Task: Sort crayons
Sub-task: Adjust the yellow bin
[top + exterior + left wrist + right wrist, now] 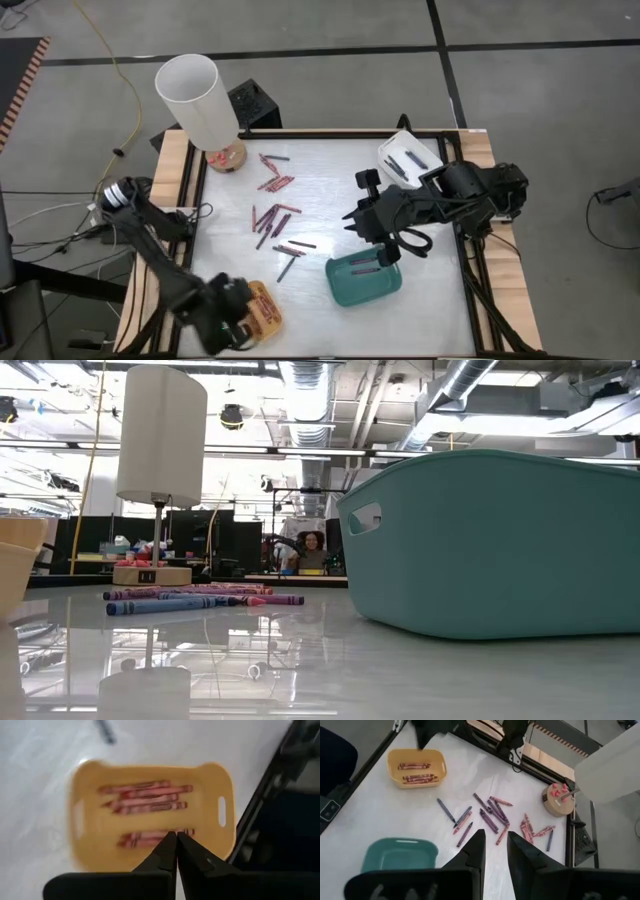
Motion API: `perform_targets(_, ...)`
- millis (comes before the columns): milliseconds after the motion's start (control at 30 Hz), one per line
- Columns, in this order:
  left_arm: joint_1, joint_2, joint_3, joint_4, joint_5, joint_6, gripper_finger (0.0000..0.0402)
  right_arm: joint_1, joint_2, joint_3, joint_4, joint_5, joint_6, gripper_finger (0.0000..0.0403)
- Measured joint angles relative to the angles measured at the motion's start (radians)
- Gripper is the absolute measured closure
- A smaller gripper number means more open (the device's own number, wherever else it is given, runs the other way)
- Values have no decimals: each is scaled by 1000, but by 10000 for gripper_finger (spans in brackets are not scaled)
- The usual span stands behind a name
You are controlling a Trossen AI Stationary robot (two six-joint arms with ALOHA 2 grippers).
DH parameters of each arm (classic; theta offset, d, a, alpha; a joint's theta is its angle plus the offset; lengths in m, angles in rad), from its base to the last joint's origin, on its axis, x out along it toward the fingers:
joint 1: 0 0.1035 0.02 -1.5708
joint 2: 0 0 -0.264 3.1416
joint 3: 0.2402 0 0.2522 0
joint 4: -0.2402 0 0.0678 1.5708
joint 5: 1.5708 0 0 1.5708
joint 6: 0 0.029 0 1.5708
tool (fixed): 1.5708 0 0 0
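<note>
Left wrist view — left end effector (pixel 176 836) shut, empty | crayons (pixel 145 799) just beyond, in yellow tray (pixel 220 780)

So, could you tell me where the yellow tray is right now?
In the high view the yellow tray sits at the table's near-left corner, under the shut left gripper, holding red crayons.

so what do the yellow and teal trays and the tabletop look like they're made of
Yellow tray: likely moulded plastic, matte, with rounded corners and cut-out handle slots.
Teal tray: looks like the same kind of plastic, smooth and opaque, with a moulded handle hole.
Tabletop: a glossy white surface, perhaps laminate or acrylic; it mirrors the lamp and crayons.
</note>
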Motion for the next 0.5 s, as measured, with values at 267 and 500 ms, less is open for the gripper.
perform_targets(267,165,41,11,85,108,376,401,5,0,0,11,0,3,327)
perform_targets(500,262,43,16,7,167,483,401,23,0,0,2,0,33,327)
